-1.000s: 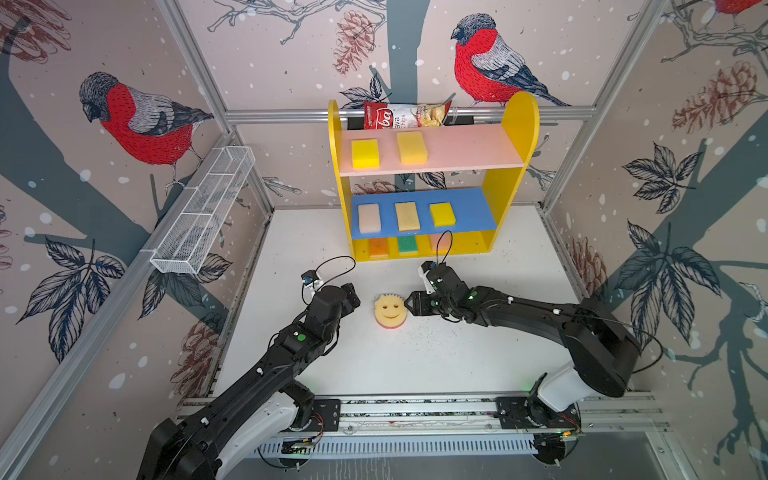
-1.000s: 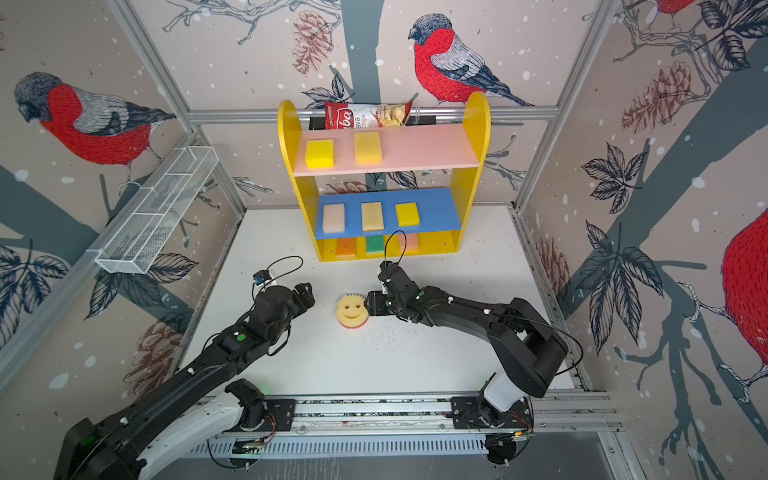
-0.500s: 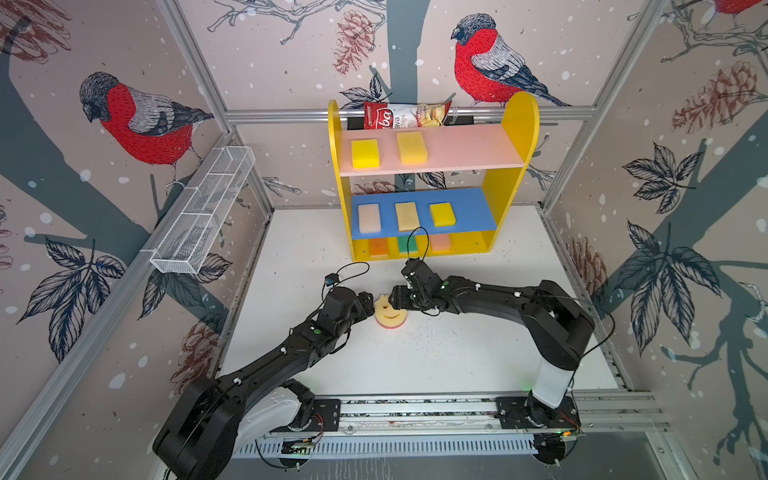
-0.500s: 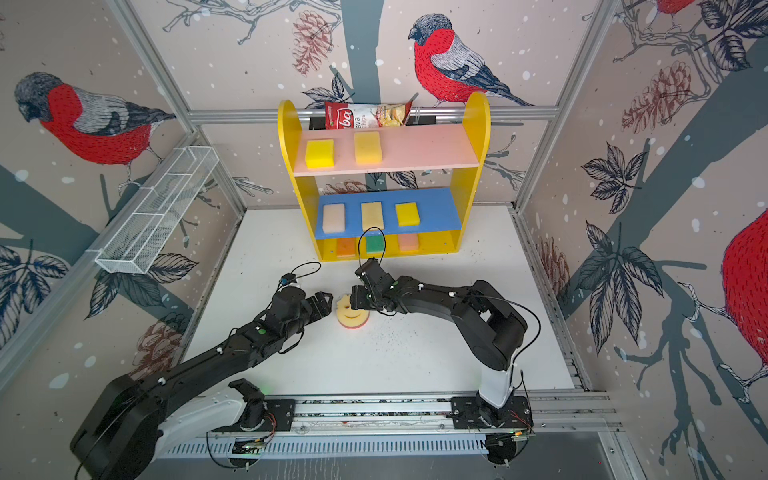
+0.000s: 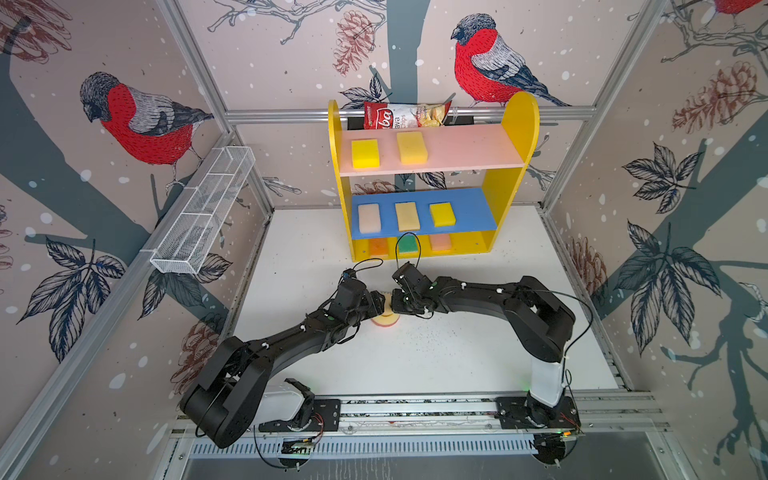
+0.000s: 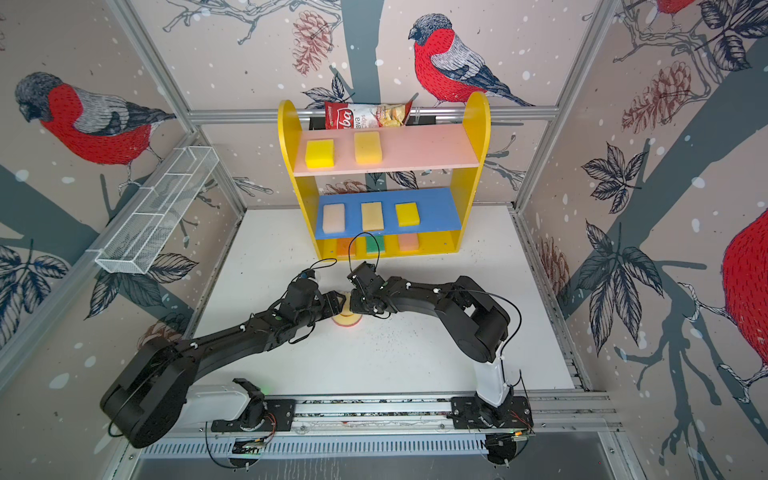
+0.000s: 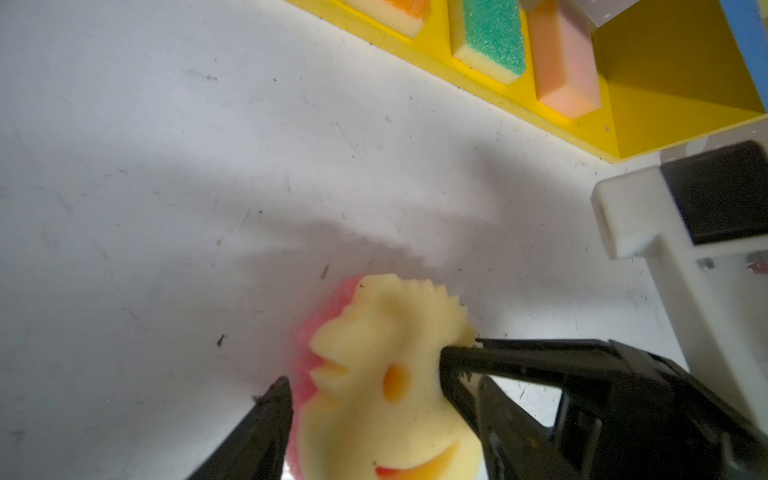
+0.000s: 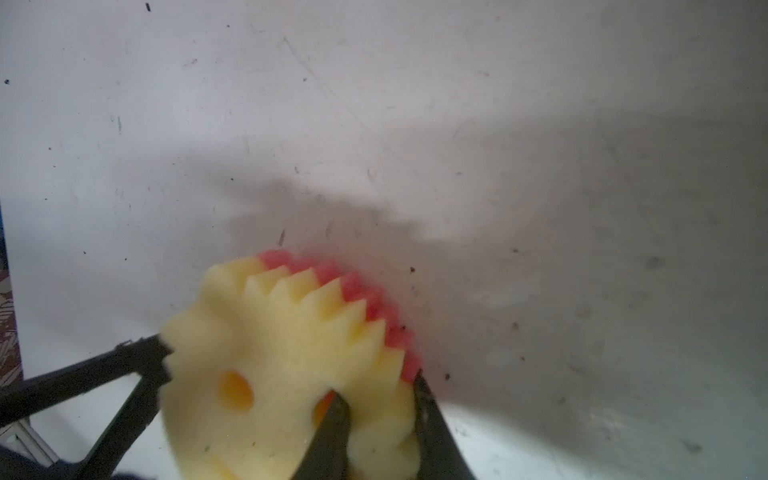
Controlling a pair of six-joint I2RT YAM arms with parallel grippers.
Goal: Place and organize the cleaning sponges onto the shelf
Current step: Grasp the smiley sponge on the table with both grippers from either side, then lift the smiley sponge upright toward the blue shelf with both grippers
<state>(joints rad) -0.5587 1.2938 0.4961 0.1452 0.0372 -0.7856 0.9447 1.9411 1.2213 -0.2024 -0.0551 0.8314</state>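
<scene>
Yellow foam of the smiley-face sponge (image 8: 282,365) is pinched at its toothed rim by the right gripper (image 8: 378,388), whose jaws are nearly closed on it. One edge is raised off the white table (image 5: 457,357) near its middle, in front of the shelf (image 5: 523,120), probably so that a surer hold can be taken. The left gripper (image 7: 361,370) is set wide astride the sponge, both fingers touching; whether it is gripped cannot be told.

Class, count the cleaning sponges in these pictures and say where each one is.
9. Two sponges on the pink board, three on the blue board, three on the yellow base, and one smiley sponge pinched by the right gripper. More could hide under the boards.
</scene>
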